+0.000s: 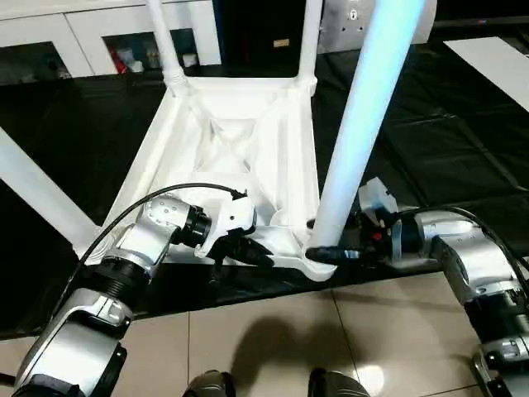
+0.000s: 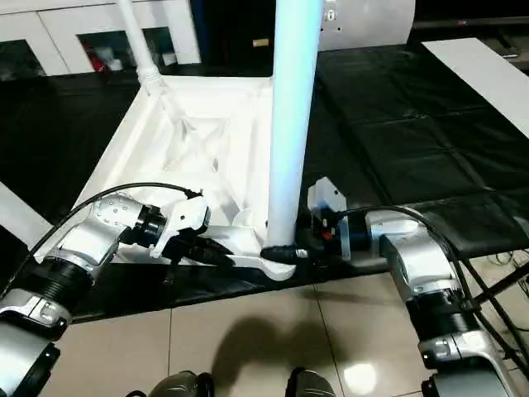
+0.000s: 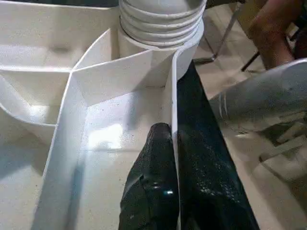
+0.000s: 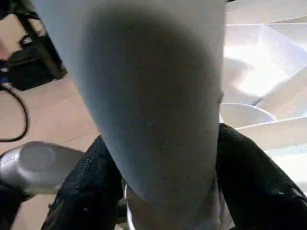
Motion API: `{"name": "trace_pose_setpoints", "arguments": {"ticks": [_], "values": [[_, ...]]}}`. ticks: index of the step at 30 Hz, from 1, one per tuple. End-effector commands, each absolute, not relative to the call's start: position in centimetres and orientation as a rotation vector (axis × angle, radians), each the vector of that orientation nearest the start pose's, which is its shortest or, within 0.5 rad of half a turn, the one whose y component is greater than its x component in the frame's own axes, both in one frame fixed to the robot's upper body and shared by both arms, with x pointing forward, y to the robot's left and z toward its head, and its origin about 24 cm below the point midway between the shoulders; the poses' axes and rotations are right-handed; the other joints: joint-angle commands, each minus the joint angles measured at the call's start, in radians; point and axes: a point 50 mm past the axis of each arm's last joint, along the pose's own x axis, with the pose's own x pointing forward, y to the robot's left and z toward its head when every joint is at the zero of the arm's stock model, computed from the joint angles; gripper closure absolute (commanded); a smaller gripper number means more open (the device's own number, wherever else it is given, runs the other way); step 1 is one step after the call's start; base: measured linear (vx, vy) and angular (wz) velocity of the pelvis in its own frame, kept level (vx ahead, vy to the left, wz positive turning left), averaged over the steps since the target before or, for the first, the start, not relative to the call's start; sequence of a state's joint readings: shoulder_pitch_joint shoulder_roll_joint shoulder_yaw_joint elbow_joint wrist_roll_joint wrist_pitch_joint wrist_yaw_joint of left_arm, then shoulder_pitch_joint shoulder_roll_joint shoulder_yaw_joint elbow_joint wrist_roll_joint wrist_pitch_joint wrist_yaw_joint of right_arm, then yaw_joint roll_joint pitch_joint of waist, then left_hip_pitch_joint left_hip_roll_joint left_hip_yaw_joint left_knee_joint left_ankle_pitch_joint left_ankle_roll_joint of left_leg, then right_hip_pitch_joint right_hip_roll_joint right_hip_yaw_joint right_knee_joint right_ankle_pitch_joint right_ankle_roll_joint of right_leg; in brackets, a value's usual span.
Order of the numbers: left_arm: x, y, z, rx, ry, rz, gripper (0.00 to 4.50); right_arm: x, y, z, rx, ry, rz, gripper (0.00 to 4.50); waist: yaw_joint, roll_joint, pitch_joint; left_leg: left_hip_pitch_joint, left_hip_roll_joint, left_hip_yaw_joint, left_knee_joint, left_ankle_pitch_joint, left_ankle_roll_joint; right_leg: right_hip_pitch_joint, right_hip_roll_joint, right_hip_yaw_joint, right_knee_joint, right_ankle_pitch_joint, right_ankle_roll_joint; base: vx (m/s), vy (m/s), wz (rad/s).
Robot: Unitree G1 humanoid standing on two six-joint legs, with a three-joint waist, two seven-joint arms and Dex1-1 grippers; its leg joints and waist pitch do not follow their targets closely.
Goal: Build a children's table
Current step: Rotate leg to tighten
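The children's table [image 1: 248, 141] lies upside down at the black desk's [image 1: 430, 141] near edge. The left hand [image 1: 248, 248] pinches shut on its rim to steady it, while the right hand [image 1: 331, 252] clasps the near-corner leg [image 1: 355, 141] at its socket

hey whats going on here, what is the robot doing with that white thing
The robot is assembling a white plastic children's table top, lying upside down on the black-covered work surface. Its right gripper has its black fingers around the base of a long white cylindrical leg standing in the near corner socket. The left gripper is shut on the top's near edge wall, steadying it. Other legs already stand in the corners.
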State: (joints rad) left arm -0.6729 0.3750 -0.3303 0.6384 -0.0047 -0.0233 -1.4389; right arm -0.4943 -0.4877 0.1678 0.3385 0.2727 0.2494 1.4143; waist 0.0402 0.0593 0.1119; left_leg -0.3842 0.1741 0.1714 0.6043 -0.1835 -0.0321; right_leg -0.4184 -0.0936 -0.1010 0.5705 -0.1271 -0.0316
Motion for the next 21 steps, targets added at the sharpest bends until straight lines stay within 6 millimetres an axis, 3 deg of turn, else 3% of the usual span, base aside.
{"name": "trace_pose_setpoints", "arguments": {"ticks": [1,11,13,14,16,17,21], "values": [[31.4,11.7,7.3,0.501,0.395,-1.683,4.50,29.5,-16.0,9.2,-0.125,0.324,1.530,2.01,-0.004,-0.021,-0.094,0.015,0.052,-0.008,-0.064,-0.137,0.141,0.065,-0.056,0.050,-0.053,-0.278,-0.237,0.000,0.000,0.00],[31.7,11.9,7.2,0.491,0.407,-1.668,4.50,29.2,-15.5,9.4,-0.063,0.334,1.582,2.33,-0.003,-0.022,-0.089,0.017,0.052,-0.009,-0.066,-0.171,0.115,0.061,-0.056,0.051,-0.060,-0.348,-0.214,0.000,0.000,0.00],[31.8,11.8,7.2,0.477,0.401,-1.635,4.50,29.1,-15.1,9.4,-0.030,0.322,1.563,2.35,-0.002,-0.022,-0.089,0.017,0.053,-0.009,-0.066,-0.166,0.116,0.061,-0.056,0.052,-0.060,-0.346,-0.214,0.000,0.000,0.00],[32.0,11.7,7.2,0.466,0.398,-1.599,4.50,29.0,-14.8,9.3,-0.013,0.313,1.539,2.35,-0.001,-0.018,-0.091,0.017,0.053,-0.010,-0.066,-0.163,0.114,0.062,-0.057,0.051,-0.057,-0.342,-0.218,0.000,0.000,0.00],[32.6,11.3,7.4,0.436,0.378,-1.504,4.50,29.1,-14.0,8.9,-0.007,0.310,1.448,2.36,-0.001,-0.020,-0.089,0.017,0.054,-0.011,-0.068,-0.161,0.106,0.060,-0.056,0.053,-0.059,-0.343,-0.215,0.000,0.000,0.00],[32.7,11.1,7.5,0.416,0.377,-1.473,4.50,29.1,-13.5,8.6,-0.015,0.311,1.405,2.36,-0.005,-0.023,-0.087,0.016,0.051,-0.011,-0.069,-0.176,0.095,0.062,-0.056,0.050,-0.061,-0.372,-0.204,0.000,0.000,0.00],[33.3,9.8,8.1,0.355,0.357,-1.357,4.50,29.4,-11.4,8.1,0.028,0.301,1.257,2.37,-0.025,-0.016,-0.075,0.013,0.044,-0.018,-0.076,-0.256,0.046,0.060,-0.056,0.043,-0.077,-0.517,-0.155,0.000,0.000,0.00]]}}
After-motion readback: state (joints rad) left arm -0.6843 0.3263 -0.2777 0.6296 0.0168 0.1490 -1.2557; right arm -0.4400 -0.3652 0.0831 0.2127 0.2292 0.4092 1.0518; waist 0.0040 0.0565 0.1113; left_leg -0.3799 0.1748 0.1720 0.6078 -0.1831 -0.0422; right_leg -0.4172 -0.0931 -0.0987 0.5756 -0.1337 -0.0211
